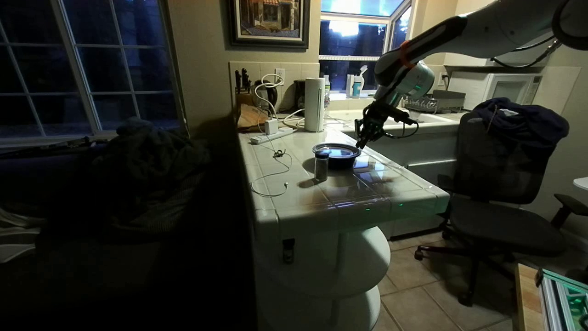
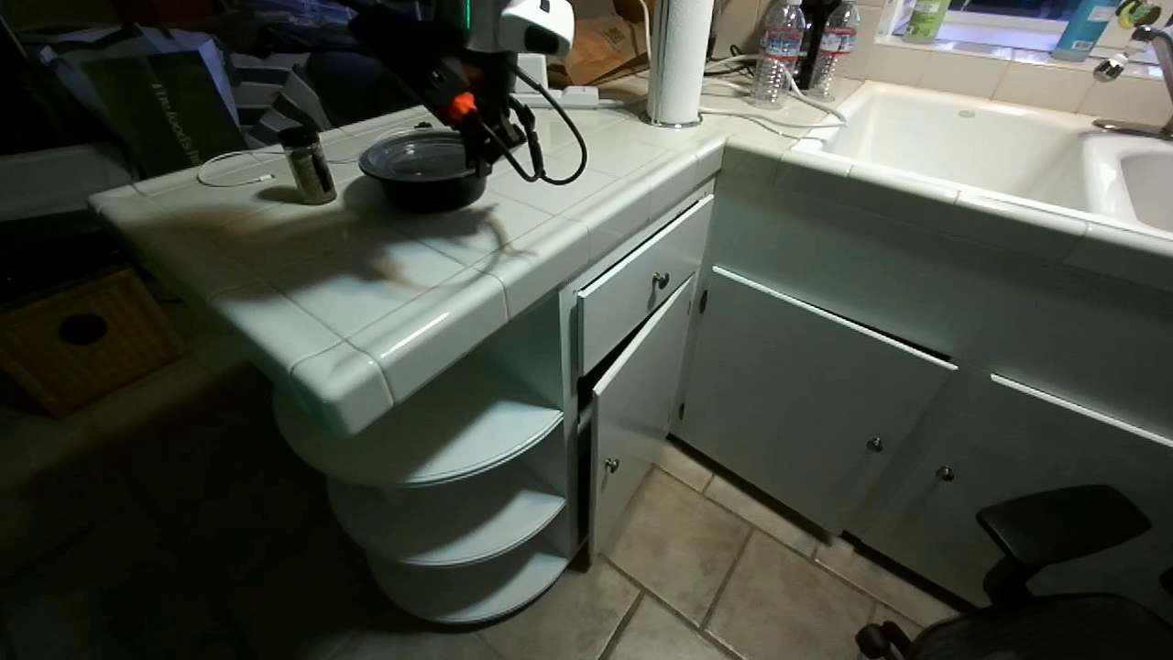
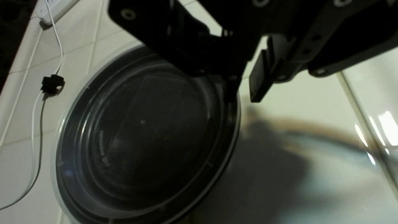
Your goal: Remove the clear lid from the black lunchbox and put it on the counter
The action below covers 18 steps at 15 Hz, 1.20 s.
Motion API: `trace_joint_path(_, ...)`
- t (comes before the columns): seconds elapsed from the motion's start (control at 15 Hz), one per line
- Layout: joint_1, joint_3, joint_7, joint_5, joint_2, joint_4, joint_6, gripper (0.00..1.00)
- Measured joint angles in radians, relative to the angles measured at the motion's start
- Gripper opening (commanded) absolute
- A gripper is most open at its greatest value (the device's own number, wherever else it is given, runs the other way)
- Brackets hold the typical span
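Note:
The clear lid (image 3: 149,130) lies on the round black lunchbox (image 1: 343,162), covering it; the lid also shows in exterior views (image 1: 337,149) (image 2: 417,158). The lunchbox (image 2: 431,194) stands on the white tiled counter (image 2: 339,284). My gripper (image 3: 243,99) is partly open at the lid's rim, with a gap between its fingers. In the wrist view one finger (image 3: 231,90) is over the rim and the other (image 3: 259,81) is outside it, above the counter. The gripper also shows at the rim in exterior views (image 1: 360,145) (image 2: 482,167). Whether a finger touches the lid I cannot tell.
A small jar with a dark cap (image 1: 321,171) stands close beside the lunchbox; it also shows in an exterior view (image 2: 310,172). A paper-towel roll (image 1: 314,105), a power strip (image 1: 272,136) and a loose cable with a black clip (image 3: 53,84) are on the counter.

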Motion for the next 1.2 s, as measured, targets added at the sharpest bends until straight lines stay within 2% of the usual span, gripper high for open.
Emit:
trace_joint_path(0.33, -0.002, 0.0, -0.002, 0.0, 0.003, -0.001, 0.0, 0.2)
trace_joint_path(0.53, -0.002, 0.002, -0.002, 0.0, 0.005, -0.001, 0.0, 0.15)
trace_joint_path(0.73, -0.002, 0.004, -0.002, 0.0, 0.006, -0.002, 0.0, 0.0)
trace_joint_path(1.2, -0.004, 0.006, -0.003, 0.0, 0.008, -0.002, 0.0, 0.0)
